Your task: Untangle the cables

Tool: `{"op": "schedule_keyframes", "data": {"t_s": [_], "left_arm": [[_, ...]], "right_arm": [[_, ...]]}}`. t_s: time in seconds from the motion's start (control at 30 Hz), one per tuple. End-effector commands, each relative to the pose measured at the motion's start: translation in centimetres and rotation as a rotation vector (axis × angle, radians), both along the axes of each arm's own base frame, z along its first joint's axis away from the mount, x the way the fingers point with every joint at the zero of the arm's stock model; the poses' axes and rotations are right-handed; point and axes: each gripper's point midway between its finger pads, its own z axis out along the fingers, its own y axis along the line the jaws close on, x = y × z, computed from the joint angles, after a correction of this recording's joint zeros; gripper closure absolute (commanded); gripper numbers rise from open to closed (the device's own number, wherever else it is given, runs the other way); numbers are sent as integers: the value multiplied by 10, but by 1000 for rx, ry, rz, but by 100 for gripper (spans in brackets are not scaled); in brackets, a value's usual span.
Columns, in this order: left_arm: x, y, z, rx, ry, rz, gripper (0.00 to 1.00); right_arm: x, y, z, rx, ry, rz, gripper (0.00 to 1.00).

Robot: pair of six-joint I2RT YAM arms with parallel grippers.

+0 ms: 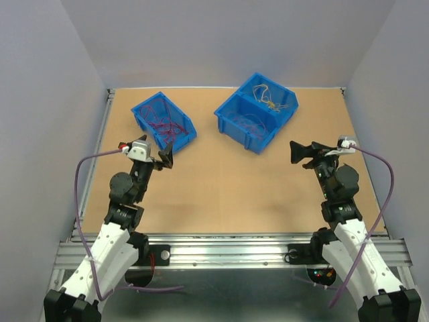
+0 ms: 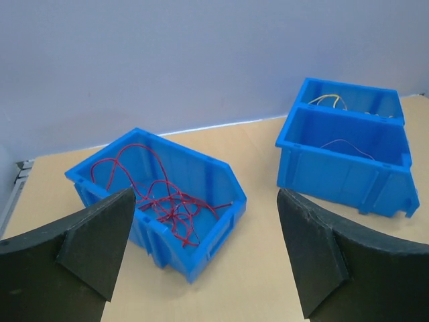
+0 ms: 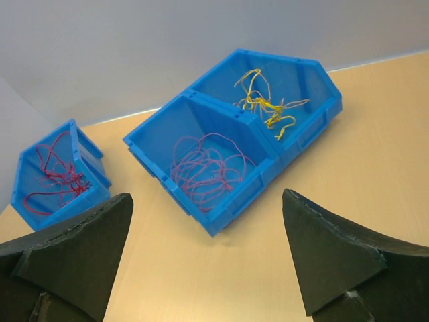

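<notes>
Tabletop [image 1: 228, 194]: cables [image 3: 204, 166] well beyond right gripper [image 1: 298, 153].

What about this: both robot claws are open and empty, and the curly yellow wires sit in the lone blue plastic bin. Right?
Not quite. The right wrist view shows the curly yellow wires in the far compartment of the double blue plastic bin; the lone blue plastic bin holds thin red wires. The left gripper and right gripper are open and empty.
</notes>
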Motion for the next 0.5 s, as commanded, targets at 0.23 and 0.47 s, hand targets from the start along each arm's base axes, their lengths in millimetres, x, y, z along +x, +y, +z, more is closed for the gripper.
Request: {"op": "schedule_keyframes", "data": {"t_s": [0.23,0.47], "left_arm": [[-30,10,4,26,-149,7,1],[-22,9,-4,39,-111,14,1]], "right_arm": [[-9,-6,-7,-29,8,-24,3],[-9,-2,-9,-29,17,-2,4]]}}
